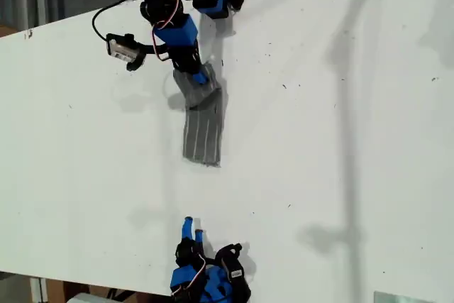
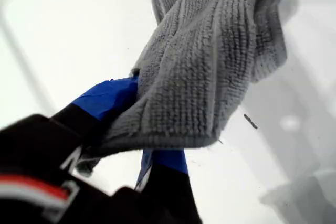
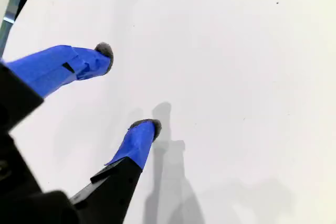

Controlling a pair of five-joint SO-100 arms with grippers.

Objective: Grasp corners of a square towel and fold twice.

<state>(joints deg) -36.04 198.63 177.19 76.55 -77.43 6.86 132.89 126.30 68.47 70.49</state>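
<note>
You've got my first gripper (image 1: 199, 76) clamped on one end of the towel (image 1: 203, 127), near the exterior view's top edge. The grey striped cloth trails down from it in a narrow folded strip on the white table (image 1: 340, 140). My second gripper (image 1: 192, 229), near the bottom edge, is spread apart, holding nothing, well clear of it.

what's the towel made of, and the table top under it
The towel looks like a soft looped terry or microfibre cloth, grey and matte: the first wrist view shows rows of tiny loops, and it drapes limply from my first gripper. The table seems a smooth white painted or laminated board, slightly scuffed with dark specks; the exact material is unclear.
</note>
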